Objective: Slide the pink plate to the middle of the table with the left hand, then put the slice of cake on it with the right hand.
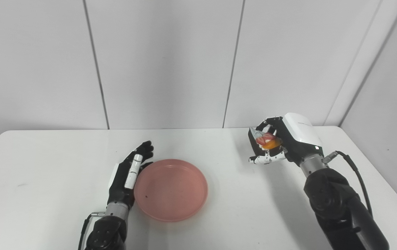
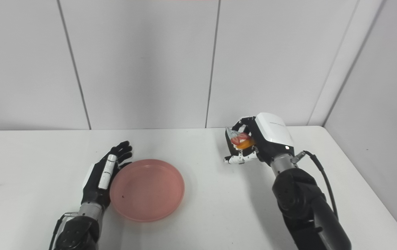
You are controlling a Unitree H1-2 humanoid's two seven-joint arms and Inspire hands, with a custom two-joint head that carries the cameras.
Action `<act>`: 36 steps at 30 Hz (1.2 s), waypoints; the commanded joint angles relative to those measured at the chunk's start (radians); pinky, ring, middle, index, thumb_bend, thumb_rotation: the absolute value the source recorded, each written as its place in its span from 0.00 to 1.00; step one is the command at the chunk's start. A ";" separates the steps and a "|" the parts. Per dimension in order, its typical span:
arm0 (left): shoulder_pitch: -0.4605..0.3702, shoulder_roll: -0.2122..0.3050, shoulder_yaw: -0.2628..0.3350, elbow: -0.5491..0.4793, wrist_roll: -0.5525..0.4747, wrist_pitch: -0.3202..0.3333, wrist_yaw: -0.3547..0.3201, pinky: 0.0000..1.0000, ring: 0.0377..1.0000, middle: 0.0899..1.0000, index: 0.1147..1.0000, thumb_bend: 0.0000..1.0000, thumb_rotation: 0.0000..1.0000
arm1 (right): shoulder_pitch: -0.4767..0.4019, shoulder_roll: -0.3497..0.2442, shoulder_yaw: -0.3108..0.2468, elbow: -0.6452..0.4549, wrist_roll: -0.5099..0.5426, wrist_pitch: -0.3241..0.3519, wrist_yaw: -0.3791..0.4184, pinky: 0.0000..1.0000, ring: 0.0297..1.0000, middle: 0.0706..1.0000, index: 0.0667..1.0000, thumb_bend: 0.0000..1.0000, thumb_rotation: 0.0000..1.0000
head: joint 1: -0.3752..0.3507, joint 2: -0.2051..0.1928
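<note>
The pink plate (image 1: 170, 189) lies flat on the white table (image 1: 45, 166), a little left of the middle. My left hand (image 1: 129, 173) is open, fingers straight, resting against the plate's left rim. My right hand (image 1: 281, 140) is shut on the slice of cake (image 1: 267, 139), a small wedge with red and orange on top, and holds it above the table to the right of the plate. The hand and cake also show in the right eye view (image 2: 241, 139).
The table's far edge meets a white panelled wall (image 1: 163, 62). A black cable (image 1: 354, 173) loops off my right wrist. The table's right edge (image 1: 386, 180) runs close to my right arm.
</note>
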State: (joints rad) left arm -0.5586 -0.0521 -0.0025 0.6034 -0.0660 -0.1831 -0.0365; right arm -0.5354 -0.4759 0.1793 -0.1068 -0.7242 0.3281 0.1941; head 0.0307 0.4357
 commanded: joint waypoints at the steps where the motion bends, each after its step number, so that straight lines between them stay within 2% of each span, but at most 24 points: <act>1: 0.033 -0.038 -0.024 0.069 0.017 0.038 -0.001 0.77 0.84 0.81 0.74 0.74 0.91 | -0.063 0.008 0.002 -0.015 0.011 -0.058 -0.011 0.20 0.25 0.32 0.46 0.52 0.14 | 0.010 0.001; 5: 0.029 -0.043 -0.030 0.080 0.019 0.027 0.007 0.75 0.83 0.81 0.73 0.74 0.90 | -0.084 0.062 0.040 -0.015 0.016 -0.064 -0.010 0.17 0.21 0.29 0.45 0.52 0.14 | 0.025 0.001; 11: 0.031 -0.044 -0.035 0.078 0.012 0.032 0.008 0.76 0.84 0.81 0.74 0.74 0.91 | -0.105 0.138 0.103 0.008 -0.008 -0.083 -0.020 0.17 0.22 0.29 0.45 0.52 0.14 | 0.024 0.000; 18: 0.030 -0.044 -0.039 0.086 0.016 0.027 0.013 0.75 0.83 0.81 0.73 0.73 0.91 | -0.113 0.187 0.155 0.021 -0.036 -0.069 0.013 0.16 0.21 0.27 0.45 0.52 0.14 | 0.024 0.000; 26: 0.034 -0.044 -0.044 0.078 0.016 0.038 0.011 0.74 0.83 0.81 0.73 0.73 0.91 | -0.112 0.235 0.162 0.102 -0.004 -0.109 -0.007 0.17 0.22 0.28 0.45 0.52 0.13 | 0.025 0.008; 36: 0.030 -0.048 -0.047 0.084 0.013 0.034 0.011 0.76 0.84 0.82 0.74 0.72 0.92 | -0.123 0.286 0.164 0.278 0.041 -0.220 -0.096 0.17 0.21 0.28 0.46 0.52 0.13 | 0.025 0.009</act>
State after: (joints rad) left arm -0.5744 -0.0601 -0.0279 0.6302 -0.0639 -0.1960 -0.0111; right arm -0.6051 -0.1986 0.3480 0.1781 -0.6928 0.1644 0.1414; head 0.0537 0.4449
